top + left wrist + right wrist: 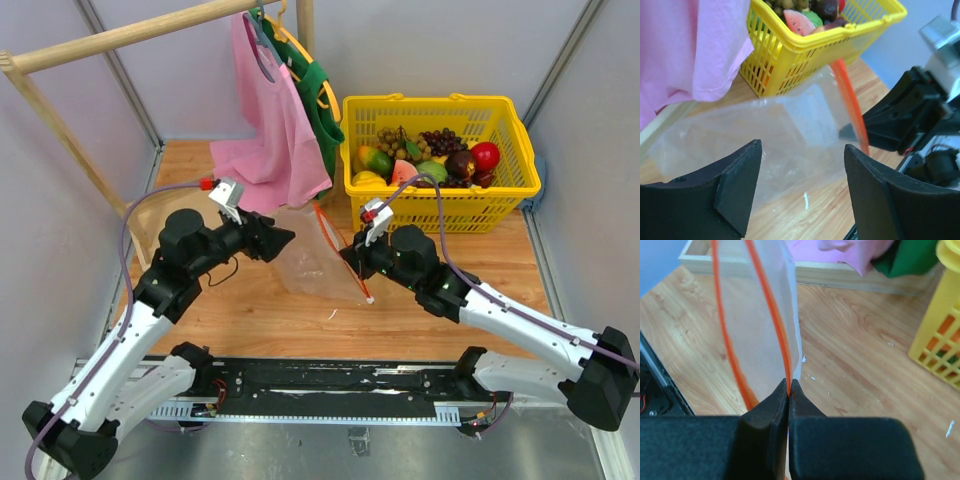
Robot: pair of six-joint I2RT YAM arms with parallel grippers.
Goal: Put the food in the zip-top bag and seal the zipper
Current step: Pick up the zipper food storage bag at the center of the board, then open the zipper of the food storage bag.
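Holding the bag for loading: pinching the zipper of the zip-top bag at counter centre, right gripper jaws clamped on it; left gripper jaws apart alongside. Next, probably closing the left gripper on the bag, then letting go with the right.

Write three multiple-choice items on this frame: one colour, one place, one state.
1. Colour of the zipper on the zip-top bag? A) blue B) red-orange C) white
2. Where is the toy fruit? A) in the yellow basket B) in the bag C) on the wooden tabletop
3. State of the right pincer? A) wide open B) holding pink cloth C) shut on the zipper

Answers: 1 B, the strip along the bag's mouth is red-orange. 2 A, the fruit is piled in the basket and the bag is empty. 3 C, its fingers press together on the strip.
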